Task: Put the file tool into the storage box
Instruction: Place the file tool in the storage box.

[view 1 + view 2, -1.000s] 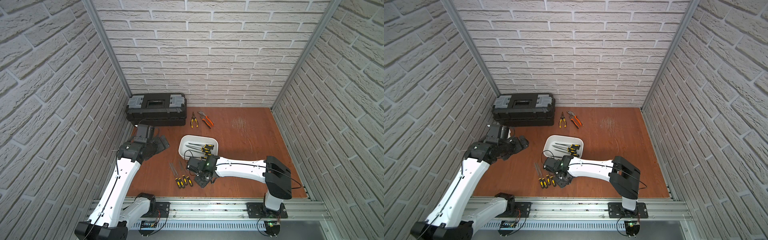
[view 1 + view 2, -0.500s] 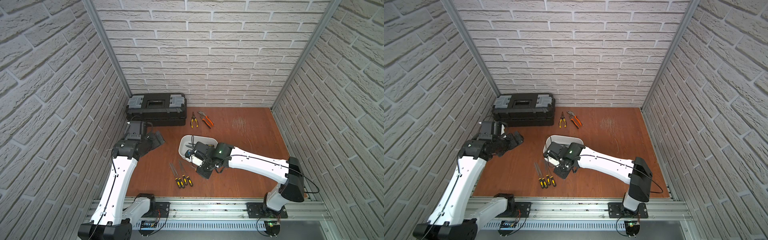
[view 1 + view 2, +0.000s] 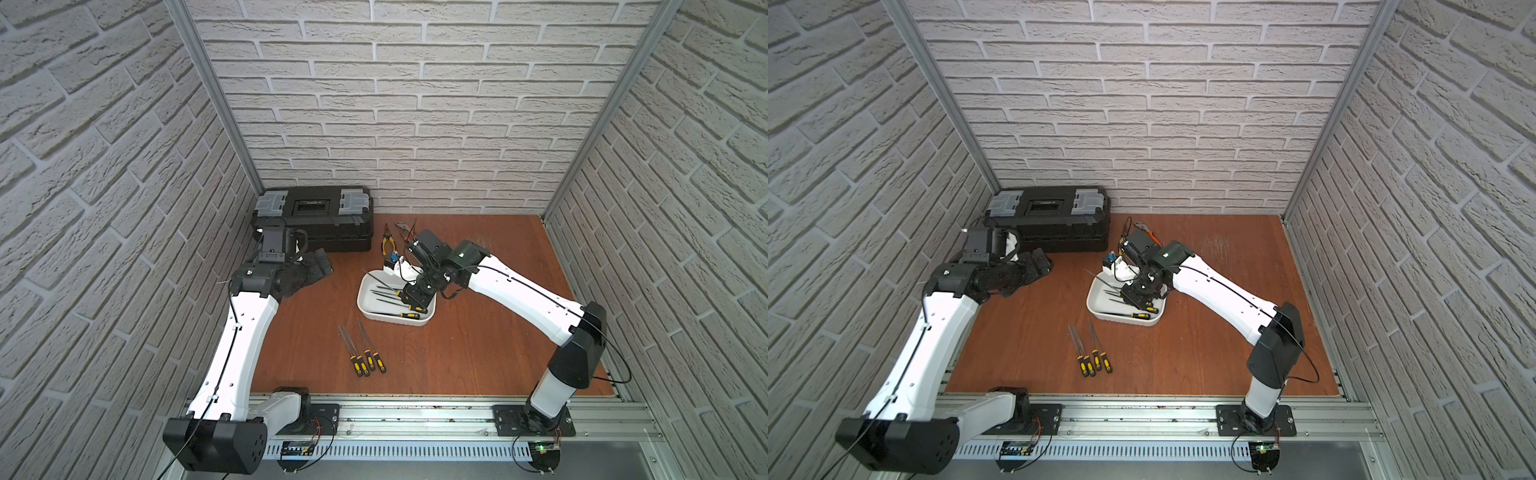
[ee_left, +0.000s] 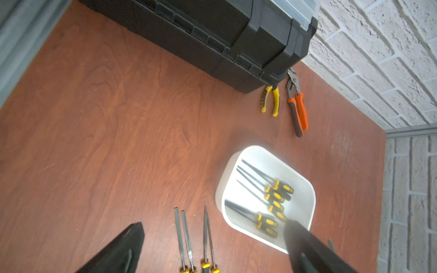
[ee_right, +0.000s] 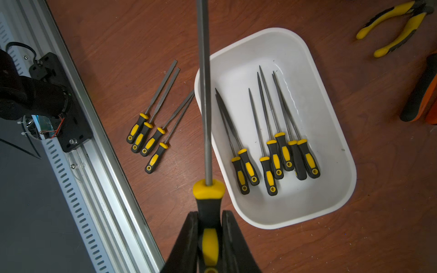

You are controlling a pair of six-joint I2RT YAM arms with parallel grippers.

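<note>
My right gripper point(image 5: 208, 230) is shut on the black and yellow handle of a file tool point(image 5: 204, 99). Its grey shaft points away from the jaws and crosses the rim of the white storage box point(image 5: 350, 151). In both top views the right gripper point(image 3: 415, 297) point(image 3: 1137, 296) hangs over the storage box point(image 3: 369, 302) point(image 3: 1099, 304). Several files point(image 5: 274, 153) lie inside the box. Several more files point(image 3: 365, 351) point(image 4: 192, 236) lie on the table in front of it. My left gripper point(image 4: 212, 227) point(image 3: 321, 266) is open and empty, off to the left near the toolbox.
A black toolbox with grey latches point(image 3: 316, 218) stands at the back left. Yellow pliers point(image 3: 388, 245) and orange pliers point(image 4: 296, 106) lie behind the storage box. The aluminium rail point(image 3: 415, 415) runs along the table's front edge. Brick walls close in three sides.
My right gripper has risen from the loose files at the front and moved back over the storage box, carrying one file. The left arm has swung back toward the toolbox.
</note>
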